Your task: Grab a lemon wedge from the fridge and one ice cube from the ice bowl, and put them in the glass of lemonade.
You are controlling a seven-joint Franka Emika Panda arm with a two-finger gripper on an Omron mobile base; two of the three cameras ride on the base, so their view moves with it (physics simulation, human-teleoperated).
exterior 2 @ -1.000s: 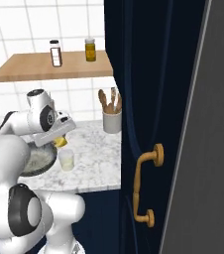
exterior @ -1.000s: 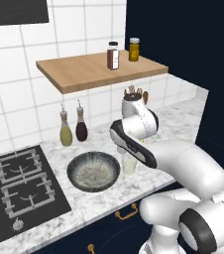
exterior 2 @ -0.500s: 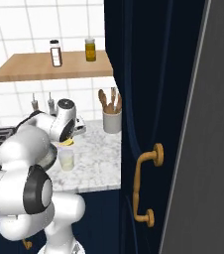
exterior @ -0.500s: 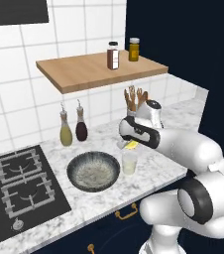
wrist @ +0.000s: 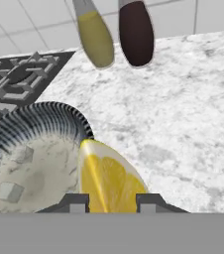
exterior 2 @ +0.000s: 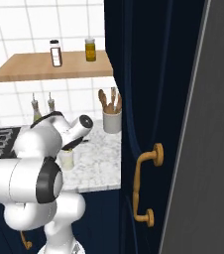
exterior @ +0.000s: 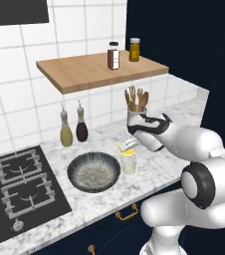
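Gripper held just above the glass of lemonade, fingers closed on the lemon wedge. In the hand view the wedge sits between the two dark finger tips, its pale rind on the upper side and the yellow flesh facing the camera. Glass standing upright on the marble counter, just beside the ice bowl on its right side, near but maybe not touching; cannot tell exactly. Ice bowl round, dark grey, ribbed on the outside wall, with whitish speckled inside and some ice cubes lying in it. Behind the bowl, against the tiled wall, two slim bottles side by side: a yellow oil bottle and a dark sauce bottle. Left of the bowl, the black gas hob. Behind the gripper, a grey cup of wooden utensils. Above, a wooden shelf with a dark spice jar and a yellow jar. In the right base view, the glass partly hidden by the arm, near the counter's front edge, and a navy cabinet door with a gold handle on the right.
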